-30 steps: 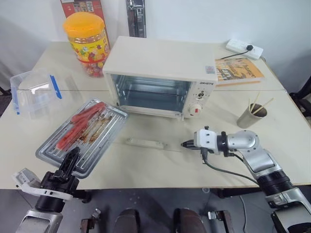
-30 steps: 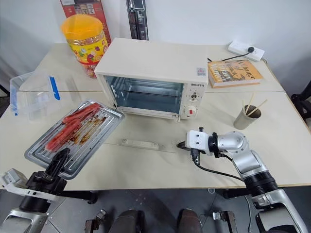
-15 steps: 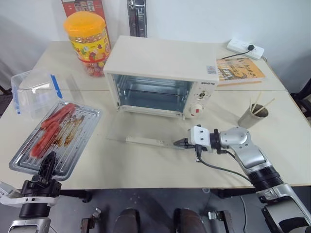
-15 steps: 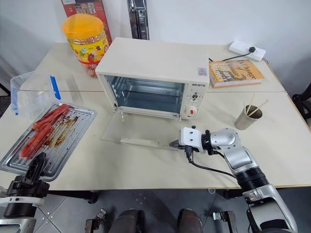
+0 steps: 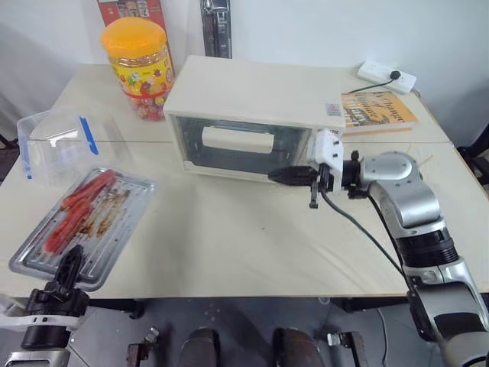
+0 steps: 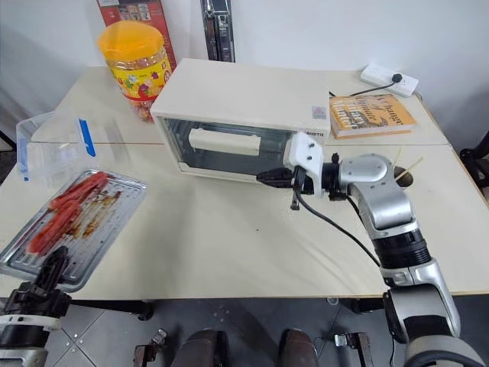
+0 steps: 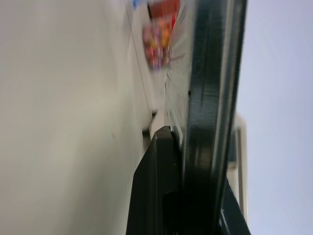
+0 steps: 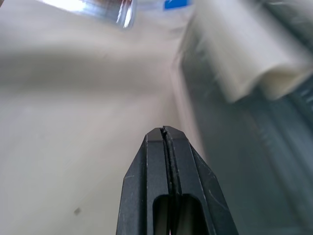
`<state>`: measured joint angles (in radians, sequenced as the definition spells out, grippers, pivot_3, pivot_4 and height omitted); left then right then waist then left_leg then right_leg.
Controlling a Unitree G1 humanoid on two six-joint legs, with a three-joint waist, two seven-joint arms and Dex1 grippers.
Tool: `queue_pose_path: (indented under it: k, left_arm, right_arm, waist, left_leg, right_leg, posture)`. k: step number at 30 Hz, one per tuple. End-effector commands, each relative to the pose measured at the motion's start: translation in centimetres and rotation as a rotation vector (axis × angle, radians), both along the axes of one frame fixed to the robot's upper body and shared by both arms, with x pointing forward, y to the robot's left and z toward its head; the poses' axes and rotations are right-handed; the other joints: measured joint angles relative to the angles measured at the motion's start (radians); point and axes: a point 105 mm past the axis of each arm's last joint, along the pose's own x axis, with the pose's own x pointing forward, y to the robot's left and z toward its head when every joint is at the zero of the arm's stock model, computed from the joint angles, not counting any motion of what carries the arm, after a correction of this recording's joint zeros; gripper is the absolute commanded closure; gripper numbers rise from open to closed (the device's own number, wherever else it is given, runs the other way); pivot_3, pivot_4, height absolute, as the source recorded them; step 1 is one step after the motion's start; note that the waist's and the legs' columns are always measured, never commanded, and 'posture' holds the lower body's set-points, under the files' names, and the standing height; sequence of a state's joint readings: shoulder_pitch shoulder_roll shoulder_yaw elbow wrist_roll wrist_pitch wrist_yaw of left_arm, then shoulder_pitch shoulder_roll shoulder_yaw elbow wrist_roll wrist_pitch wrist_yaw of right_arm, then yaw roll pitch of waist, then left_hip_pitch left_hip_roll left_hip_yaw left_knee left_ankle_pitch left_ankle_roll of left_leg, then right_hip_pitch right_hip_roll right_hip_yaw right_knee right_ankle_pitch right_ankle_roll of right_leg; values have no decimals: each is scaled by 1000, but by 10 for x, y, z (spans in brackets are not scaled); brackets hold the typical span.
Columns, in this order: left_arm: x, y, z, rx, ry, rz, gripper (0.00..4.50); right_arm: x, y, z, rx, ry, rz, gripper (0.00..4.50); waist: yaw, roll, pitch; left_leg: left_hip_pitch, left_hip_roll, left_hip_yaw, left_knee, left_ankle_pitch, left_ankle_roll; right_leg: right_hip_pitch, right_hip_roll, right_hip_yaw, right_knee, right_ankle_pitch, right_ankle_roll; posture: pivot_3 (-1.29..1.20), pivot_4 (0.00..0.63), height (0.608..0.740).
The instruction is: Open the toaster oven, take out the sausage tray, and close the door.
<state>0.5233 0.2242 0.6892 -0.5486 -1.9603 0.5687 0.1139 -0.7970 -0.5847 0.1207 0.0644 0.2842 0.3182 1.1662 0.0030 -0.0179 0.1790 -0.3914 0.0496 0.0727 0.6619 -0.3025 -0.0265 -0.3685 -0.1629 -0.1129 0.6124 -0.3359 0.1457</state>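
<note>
While the left gripper (image 5: 70, 260) sits at the near left table (image 5: 244, 245) edge, it's clamped on the near rim of the sausage tray (image 5: 84, 225); left wrist view confirms the black fingers (image 7: 166, 181) pinched on the tray's edge. Tray is held up above the table's left side, red sausages (image 5: 76, 206) along its left part, grease stains in the middle. Just behind it: clear plastic box (image 5: 53, 145) with a blue clip.

Right gripper (image 5: 276, 176) is closed tight, nothing between its fingers, pointing left, tips right at the lower right of the door (image 5: 241, 149). Door stands upright against the toaster oven (image 5: 252, 115), handle (image 5: 237, 140) across the glass.

Farther back: yellow candy jar (image 5: 137, 65) left of the oven, book (image 5: 374, 111) and power strip (image 5: 386, 76) on the right.
</note>
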Motion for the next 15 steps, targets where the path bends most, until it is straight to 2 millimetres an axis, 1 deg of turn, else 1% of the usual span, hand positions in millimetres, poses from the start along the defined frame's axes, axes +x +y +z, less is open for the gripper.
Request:
queue_pose_path:
  k: [1, 5, 6, 10, 12, 14, 15]
  left_arm:
    - [3, -7, 8, 28, -34, -70, 4500]
    - [15, -23, 6, 86, -6, -249, 4500]
    - [19, -24, 5, 95, -2, -285, 4500]
    - [29, -33, 3, 132, 16, -446, 4500]
    - [32, -35, 4, 133, 12, -489, 4500]
    - [39, -43, 3, 138, 21, -572, 4500]
    - [42, -49, 1, 142, 34, -632, 4500]
  right_arm:
    - [-9, -2, 17, 11, -35, 30, 4481]
    - [-27, -6, 22, -17, -18, 72, 4481]
    - [-31, -8, 22, -28, -7, 78, 4481]
    - [-44, -18, 15, -71, 34, 81, 4481]
    - [-49, -21, 12, -88, 51, 80, 4481]
    - [-55, -29, 7, -105, 77, 64, 4481]
    - [-59, -33, 3, -121, 97, 58, 4481]
  waist:
    - [-3, 0, 0]
    - [-3, 1, 0]
    - [-3, 0, 0]
    - [-2, 0, 0]
    - [-2, 0, 0]
    - [-1, 1, 0]
    - [-1, 1, 0]
  left_leg:
    - [0, 0, 0, 0, 0, 0]
    - [-1, 0, 1, 0, -1, 1]
    - [-1, 0, 2, 0, -1, 1]
    - [-1, 0, 2, 0, -1, 1]
    - [-1, 0, 3, 0, -1, 1]
    - [-1, 0, 4, -1, -1, 0]
    - [-1, 0, 4, -1, -1, 0]
  right_leg:
    - [0, 0, 0, 0, 0, 0]
    - [-2, 0, 1, 4, 0, 0]
    - [-3, 0, 1, 5, 0, 0]
    - [-4, 0, 2, 7, 0, 0]
    - [-4, 0, 2, 7, 0, 0]
    - [-5, 0, 3, 7, 0, 0]
    - [-5, 0, 3, 7, 0, 0]
  posture:
    - [0, 150, 740]
    - [0, 150, 740]
    - [0, 150, 740]
    - [0, 150, 740]
    - [0, 150, 740]
    - [0, 150, 740]
    - [0, 150, 740]
